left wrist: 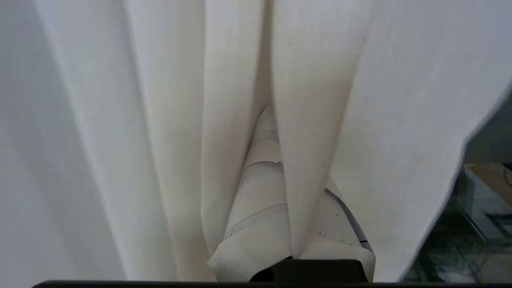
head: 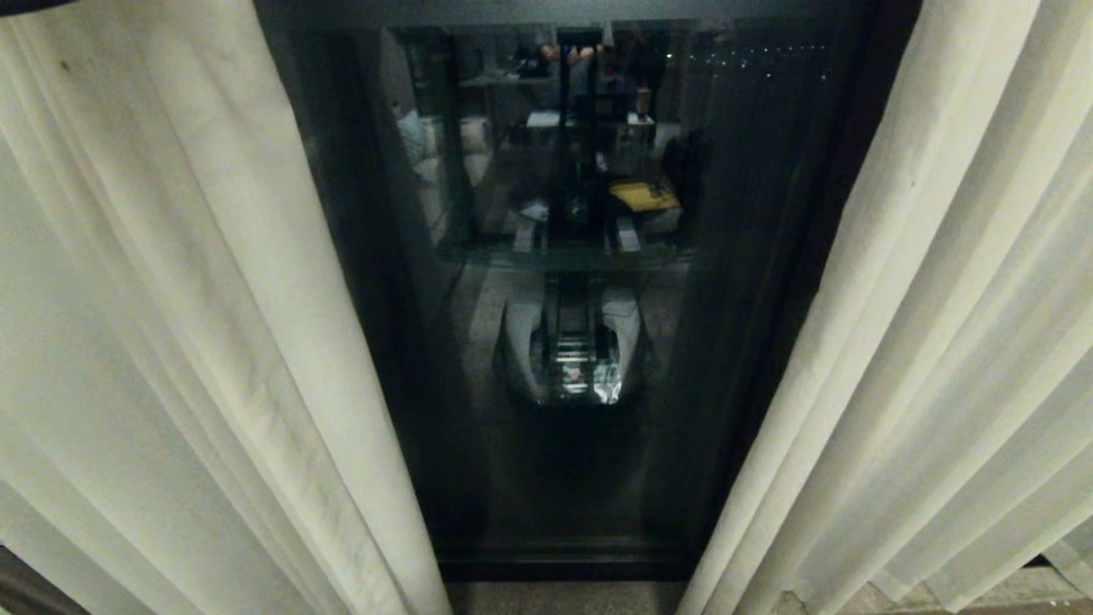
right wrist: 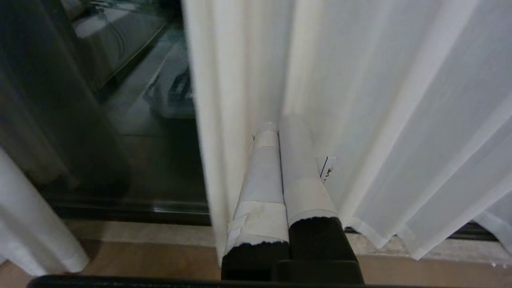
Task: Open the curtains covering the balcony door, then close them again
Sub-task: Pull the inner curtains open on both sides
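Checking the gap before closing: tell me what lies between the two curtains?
Only the balcony door, its dark glass bare between the left curtain and right curtain, in the head view.

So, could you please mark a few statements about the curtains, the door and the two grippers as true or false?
1. The curtains are parted, with dark glass showing between them in the head view. True.
2. The balcony door stands slid open. False: the reflective glass panel fills the gap.
3. The right gripper has its taped fingers together beside the curtain edge. True.
4. The left gripper is far from any fabric. False: curtain folds lie around and over it.
5. Both arms show in the head view. False: neither is visible there.
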### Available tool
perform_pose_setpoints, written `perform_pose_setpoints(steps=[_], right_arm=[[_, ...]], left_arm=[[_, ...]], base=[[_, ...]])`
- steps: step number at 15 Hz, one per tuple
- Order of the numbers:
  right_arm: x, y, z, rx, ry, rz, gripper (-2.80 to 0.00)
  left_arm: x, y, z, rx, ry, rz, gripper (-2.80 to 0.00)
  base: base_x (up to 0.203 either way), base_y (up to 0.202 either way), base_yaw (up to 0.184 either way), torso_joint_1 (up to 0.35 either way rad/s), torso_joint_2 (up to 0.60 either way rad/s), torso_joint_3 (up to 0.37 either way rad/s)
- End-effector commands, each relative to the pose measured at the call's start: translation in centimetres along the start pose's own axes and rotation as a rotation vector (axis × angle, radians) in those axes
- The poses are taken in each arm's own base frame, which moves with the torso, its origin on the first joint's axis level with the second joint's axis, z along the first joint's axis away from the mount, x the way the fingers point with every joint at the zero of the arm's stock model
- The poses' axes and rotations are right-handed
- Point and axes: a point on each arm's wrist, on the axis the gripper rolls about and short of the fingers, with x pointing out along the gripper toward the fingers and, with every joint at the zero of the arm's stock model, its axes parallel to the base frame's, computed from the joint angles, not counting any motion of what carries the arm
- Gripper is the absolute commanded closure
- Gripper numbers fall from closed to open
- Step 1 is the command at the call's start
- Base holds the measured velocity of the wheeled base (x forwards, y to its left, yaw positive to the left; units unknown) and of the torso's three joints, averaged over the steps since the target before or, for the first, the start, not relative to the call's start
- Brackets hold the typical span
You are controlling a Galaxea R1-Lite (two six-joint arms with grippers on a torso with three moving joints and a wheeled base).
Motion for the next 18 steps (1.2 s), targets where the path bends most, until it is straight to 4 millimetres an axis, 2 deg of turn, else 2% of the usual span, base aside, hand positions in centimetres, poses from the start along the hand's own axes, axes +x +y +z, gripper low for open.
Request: perform_pose_setpoints(steps=[1,18], right_arm=[[0.01,0.0,0.0,0.0,0.001,0.001,0.0],[0.01,0.0,0.0,0.0,0.001,0.001,0.0]], left_arm=[[0.01,0.03,-0.04,-0.004,0.003,0.013,0.0],[0.03,0.28,-0.21,-0.002,0.01,0.03,0.0]], base=[[0.0,0.19,0.002,0.002,0.0,0.002],[0.0,0.19,0.0,0.001,0.0,0.002]])
